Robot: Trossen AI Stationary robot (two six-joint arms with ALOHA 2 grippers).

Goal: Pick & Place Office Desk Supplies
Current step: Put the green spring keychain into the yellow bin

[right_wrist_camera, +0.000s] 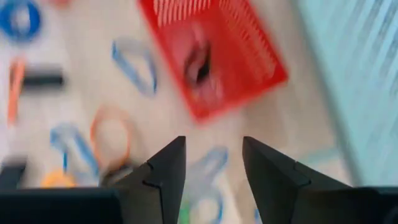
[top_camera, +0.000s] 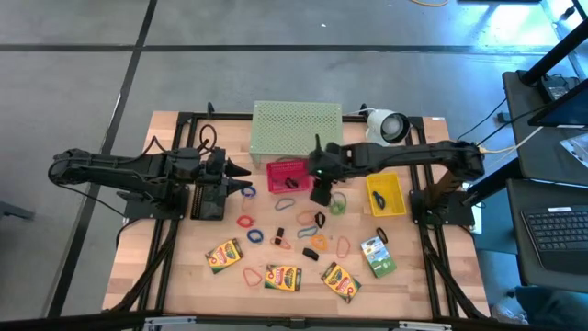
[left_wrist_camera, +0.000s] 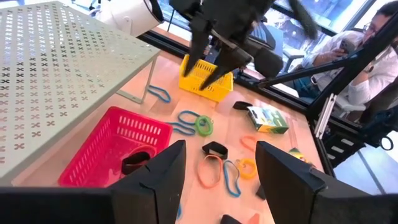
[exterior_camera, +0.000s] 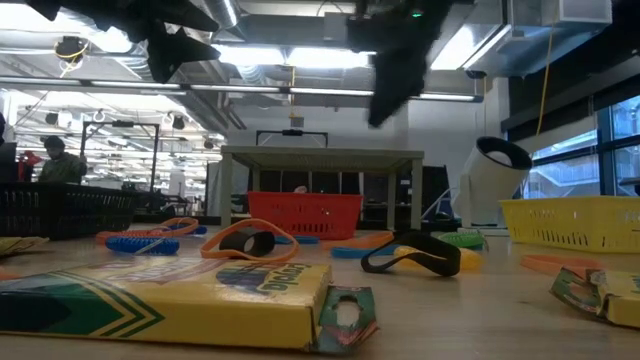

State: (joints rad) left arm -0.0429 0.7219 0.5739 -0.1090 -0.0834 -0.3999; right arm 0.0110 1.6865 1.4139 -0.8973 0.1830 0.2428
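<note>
Right tool hovers spread over scattered supplies

The right tool, empty, hangs above the surface just beside the small red mesh basket; thin coloured rubber-band loops lie beneath it, three yellow-and-green crayon boxes farther off. The left tool waits spread.

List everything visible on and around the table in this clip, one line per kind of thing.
crayon boxes: three, yellow and green, along the table's near edge
other box: one, green and white
rubber-band loops: many, blue, red, orange, green, scattered mid-table
dark clips: a few, black, among the loops; one lies in the red basket
red basket: one, in front of the mesh stand
yellow basket: one, right side of the table
mesh stand: one, pale green, far edge
round device: one, white, beside the stand
table: one, wooden
person: one, seated beyond the table
left gripper: jaws open, holding nothing, over the table's left side
right gripper: jaws open, empty, above the loops near the red basket
</note>
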